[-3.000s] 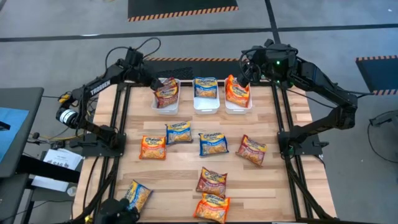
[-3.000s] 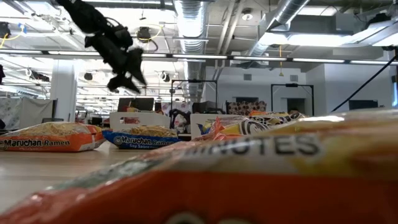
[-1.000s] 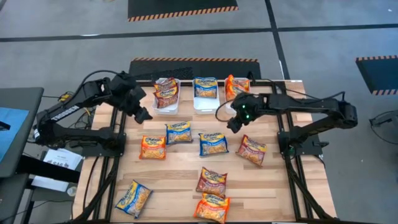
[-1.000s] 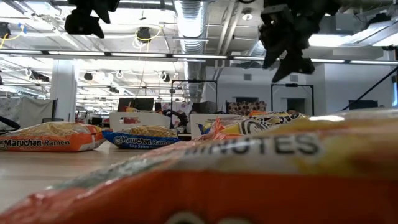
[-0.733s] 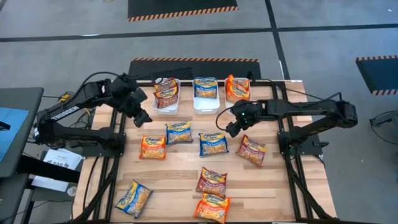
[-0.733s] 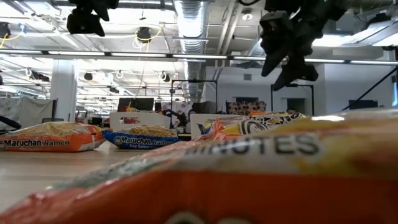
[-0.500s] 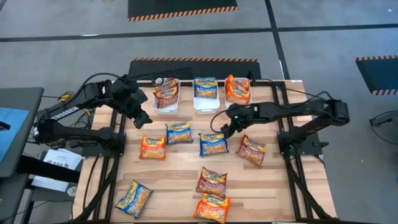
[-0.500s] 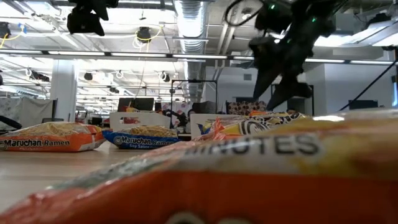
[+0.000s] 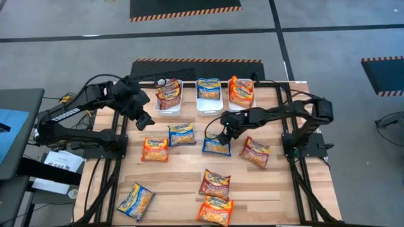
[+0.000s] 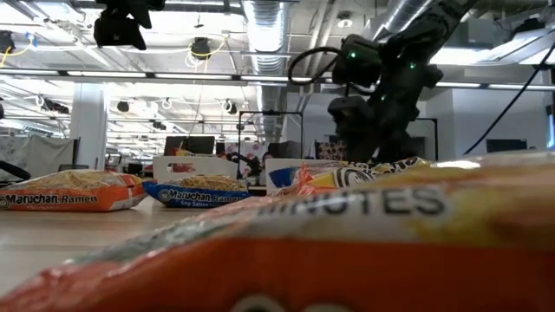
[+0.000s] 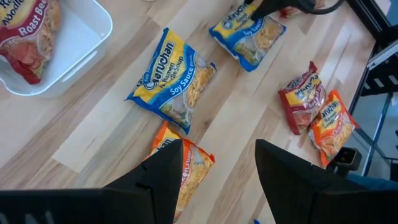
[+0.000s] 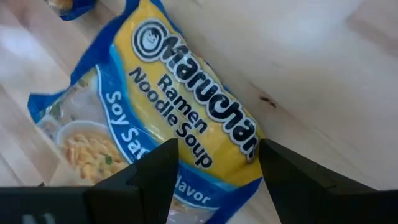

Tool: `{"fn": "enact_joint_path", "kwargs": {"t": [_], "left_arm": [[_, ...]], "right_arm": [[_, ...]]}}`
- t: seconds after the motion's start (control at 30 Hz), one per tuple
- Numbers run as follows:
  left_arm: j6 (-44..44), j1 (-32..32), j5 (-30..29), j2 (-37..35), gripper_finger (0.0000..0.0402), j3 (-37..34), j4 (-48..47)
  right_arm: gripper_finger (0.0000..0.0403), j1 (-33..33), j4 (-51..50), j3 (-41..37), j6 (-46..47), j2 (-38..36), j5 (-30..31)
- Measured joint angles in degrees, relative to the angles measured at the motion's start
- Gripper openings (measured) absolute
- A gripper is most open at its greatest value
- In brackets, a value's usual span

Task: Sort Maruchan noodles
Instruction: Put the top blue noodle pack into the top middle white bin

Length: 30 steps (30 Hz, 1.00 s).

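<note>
Right hand (image 9: 221,136), fingers apart, hangs over the crinkly, light, slippery blue soy-sauce packet (image 9: 216,145); best pinched at its edge.

I read "Maruchan Ramen Noodle Soup", "Soy Sa…" and "flavor" on the blue packet (image 12: 168,143). Low view: "Maruchan Ramen" on the orange packet (image 10: 69,192), "MINUTES" on the nearest packet (image 10: 347,234). "Roast Beef" marks a red packet (image 11: 28,34).
</note>
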Motion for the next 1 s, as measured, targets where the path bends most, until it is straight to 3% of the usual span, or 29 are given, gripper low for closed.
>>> {"fn": "enact_joint_path", "kwargs": {"t": [0.4,0.8,0.9,1.0], "left_arm": [[0.0,0.0,-1.6,0.0,0.0185,0.0,0.0],[0.0,0.0,-1.6,0.0,0.0185,0.0,0.0],[0.0,0.0,-1.6,0.0,0.0185,0.0,0.0],[0.0,0.0,-1.6,0.0,0.0185,0.0,0.0]], "right_arm": [[0.0233,2.3,1.2,0.4,4.2,6.5,-1.2],[0.0042,2.7,3.2,1.0,7.8,7.1,-2.9],[0.0013,2.8,2.6,2.6,5.9,7.2,-2.9],[0.0009,2.8,1.2,4.7,4.6,7.4,-2.8]]}}
